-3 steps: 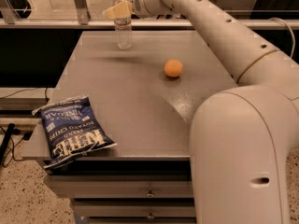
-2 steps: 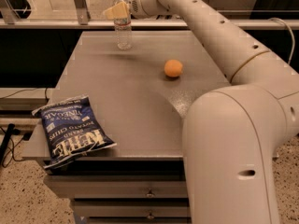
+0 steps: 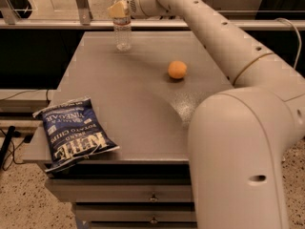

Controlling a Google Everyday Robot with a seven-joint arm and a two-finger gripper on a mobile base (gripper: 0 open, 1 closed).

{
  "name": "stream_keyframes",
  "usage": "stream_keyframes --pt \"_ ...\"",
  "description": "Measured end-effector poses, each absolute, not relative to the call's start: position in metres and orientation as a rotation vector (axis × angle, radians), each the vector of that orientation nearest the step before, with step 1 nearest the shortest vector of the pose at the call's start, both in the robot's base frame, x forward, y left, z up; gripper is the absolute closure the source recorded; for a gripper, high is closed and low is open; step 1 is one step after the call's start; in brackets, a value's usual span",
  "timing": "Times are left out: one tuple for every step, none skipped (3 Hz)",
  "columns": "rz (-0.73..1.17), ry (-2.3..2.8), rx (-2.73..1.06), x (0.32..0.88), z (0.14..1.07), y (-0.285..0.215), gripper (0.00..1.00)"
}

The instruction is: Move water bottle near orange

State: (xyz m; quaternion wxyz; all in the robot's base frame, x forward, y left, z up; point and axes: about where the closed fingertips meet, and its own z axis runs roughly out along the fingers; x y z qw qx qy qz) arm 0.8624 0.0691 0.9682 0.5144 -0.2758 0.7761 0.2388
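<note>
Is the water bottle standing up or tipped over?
Upright: the water bottle stands base-down, cap up, far across the table; the gripper is at its neck.

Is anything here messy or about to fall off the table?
The crinkled blue chip bag hangs over the grey table's near left corner. The clear plastic water bottle stands upright, the gripper at its top; the small round orange sits apart.

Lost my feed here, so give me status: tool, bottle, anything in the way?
Tool at the water bottle top, far edge of the table. Bottle upright, apart from the orange. Chip bag at near corner, off the path.
</note>
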Motion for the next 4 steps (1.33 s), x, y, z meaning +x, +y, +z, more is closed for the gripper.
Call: stream_keyframes --pt "0.539 1.813 -0.644 0.856 0.985 0.044 0.96" --pt "0.447 1.782 -0.612 0.843 0.994 -0.01 1.0" --pt "0.362 1.819 -0.559 0.825 0.979 -0.071 1.0" --pt "0.314 1.875 -0.508 0.81 0.961 -0.115 1.0"
